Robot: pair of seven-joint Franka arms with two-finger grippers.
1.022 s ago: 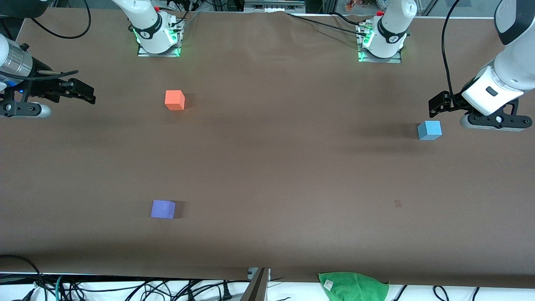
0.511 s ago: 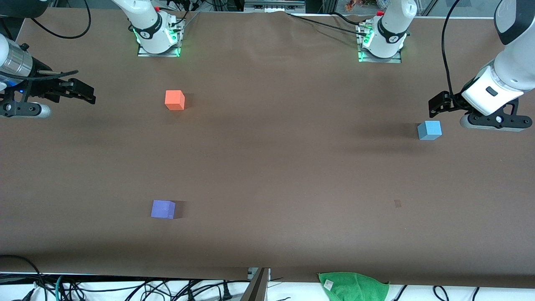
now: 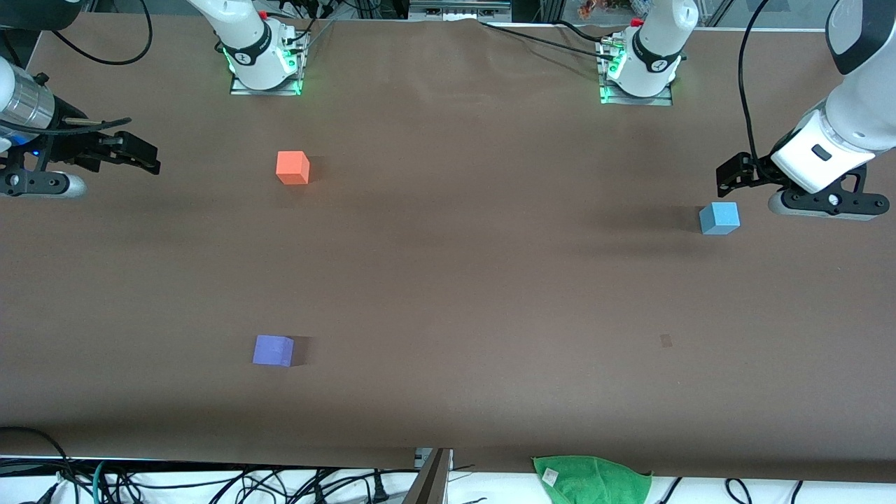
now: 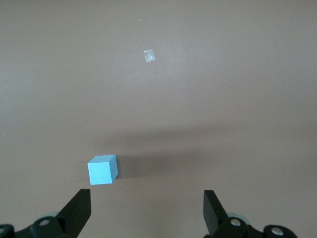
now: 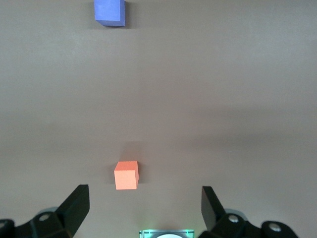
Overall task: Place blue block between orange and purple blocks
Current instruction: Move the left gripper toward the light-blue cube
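Note:
The sky-blue block (image 3: 719, 218) (image 4: 102, 170) rests on the brown table at the left arm's end. My left gripper (image 3: 729, 176) (image 4: 147, 208) hangs open above the table just beside that block, apart from it and holding nothing. At the right arm's end the orange block (image 3: 292, 168) (image 5: 126, 175) sits farther from the front camera. The purple block (image 3: 273, 350) (image 5: 109, 12) sits nearer to it, with a wide bare gap between the two. My right gripper (image 3: 143, 155) (image 5: 144, 206) waits open and empty at the table's end, beside the orange block.
A green cloth (image 3: 591, 479) lies at the table's near edge. A small pale mark (image 3: 666, 341) (image 4: 148, 55) shows on the table nearer the camera than the blue block. The arms' bases (image 3: 264, 66) (image 3: 638, 73) stand along the back edge.
The left gripper has shifted only a hair. The blocks and the right arm have not moved.

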